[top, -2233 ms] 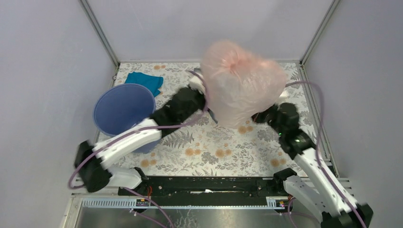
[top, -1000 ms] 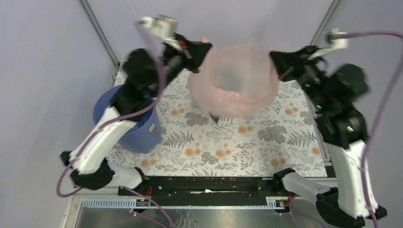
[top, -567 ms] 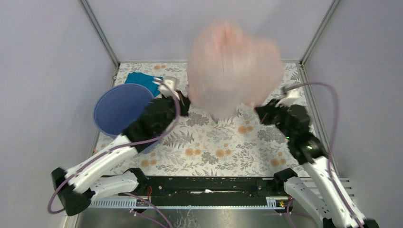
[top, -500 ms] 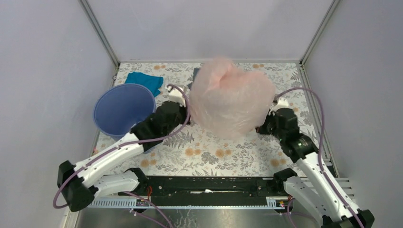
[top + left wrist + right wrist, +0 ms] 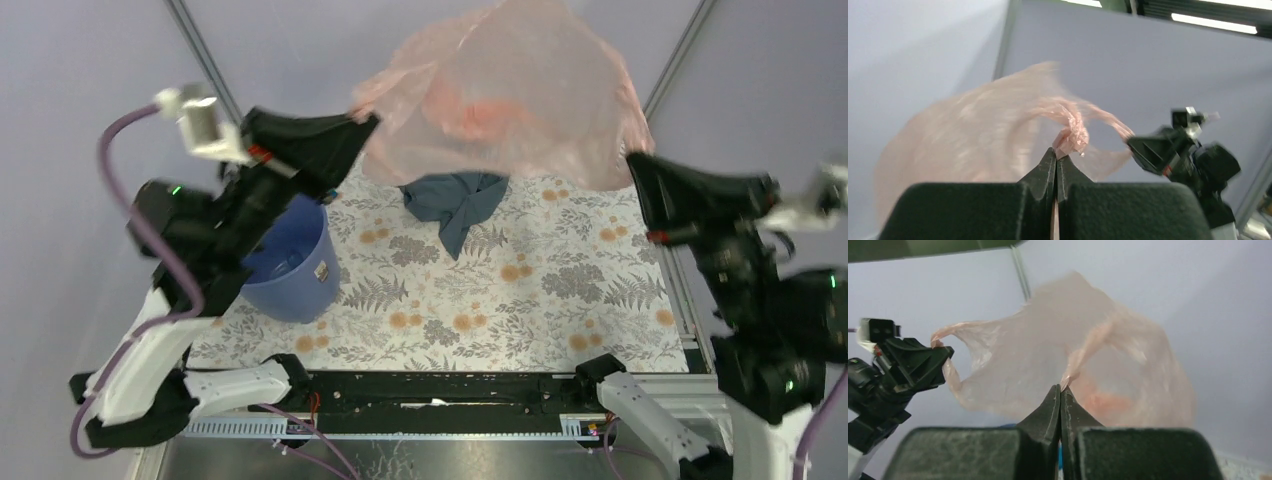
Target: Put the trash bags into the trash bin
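Left gripper and right gripper had swung up, hoisting the trash bag high.
Each was clamped on its rim, film billowing between the fingertips; the trash bin stood below the left fingers.

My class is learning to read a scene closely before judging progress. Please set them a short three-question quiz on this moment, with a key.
1. Which lies on the table? A a grey-blue cloth, B a bottle, C a plate.
2. True or false: the pink bag is inside the blue bucket.
3. How many grippers are shut on the bag?
Key: 1 A. 2 False: it hangs in the air, outside the bucket. 3 Two: the left gripper and the right gripper each pinch an edge.
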{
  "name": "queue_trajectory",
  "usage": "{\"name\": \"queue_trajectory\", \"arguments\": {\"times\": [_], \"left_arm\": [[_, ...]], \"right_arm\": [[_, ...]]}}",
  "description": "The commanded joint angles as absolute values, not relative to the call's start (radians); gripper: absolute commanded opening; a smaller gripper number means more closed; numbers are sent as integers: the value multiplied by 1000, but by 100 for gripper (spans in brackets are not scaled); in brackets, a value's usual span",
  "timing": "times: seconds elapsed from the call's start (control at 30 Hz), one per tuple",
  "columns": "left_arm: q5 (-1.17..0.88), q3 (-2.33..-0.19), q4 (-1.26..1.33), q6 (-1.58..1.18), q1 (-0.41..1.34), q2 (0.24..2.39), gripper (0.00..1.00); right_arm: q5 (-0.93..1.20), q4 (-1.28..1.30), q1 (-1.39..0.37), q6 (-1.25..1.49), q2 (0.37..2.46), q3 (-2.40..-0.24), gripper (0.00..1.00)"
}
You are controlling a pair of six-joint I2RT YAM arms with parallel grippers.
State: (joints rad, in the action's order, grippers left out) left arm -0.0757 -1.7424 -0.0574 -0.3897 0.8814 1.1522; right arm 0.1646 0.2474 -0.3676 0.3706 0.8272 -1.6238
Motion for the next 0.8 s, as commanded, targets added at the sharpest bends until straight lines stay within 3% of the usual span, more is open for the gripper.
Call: {"name": "queue_trajectory", "arguments": {"times": [0.0,0.17,0.27,0.4,0.57,0.67,0.77], "left_arm": [[118,-1411,-37,-387,883,1045,0],[307,-987,-288,-496,880,1033,0],[274,-876,-273,-542,857,988,0],[199,-1073,-243,-457,840,1030,0],[-64,-1671,-338,-401,843,1188,0],[-99,-1630,-162,-434,844,1100,0],[83,-1377,-47,-457,845,965,0]], "right_arm": [[181,235,-369,364,716,-1277,0],[143,372,-369,467,713,-757,0],[160,308,-369,525,668,-655,0],[135,329,-370,454,740,-927,0],[225,445,-369,376,883,-1479,0],[231,384,-369,383,813,-1528,0],[185,343,-369,377,707,-1369,0]]}}
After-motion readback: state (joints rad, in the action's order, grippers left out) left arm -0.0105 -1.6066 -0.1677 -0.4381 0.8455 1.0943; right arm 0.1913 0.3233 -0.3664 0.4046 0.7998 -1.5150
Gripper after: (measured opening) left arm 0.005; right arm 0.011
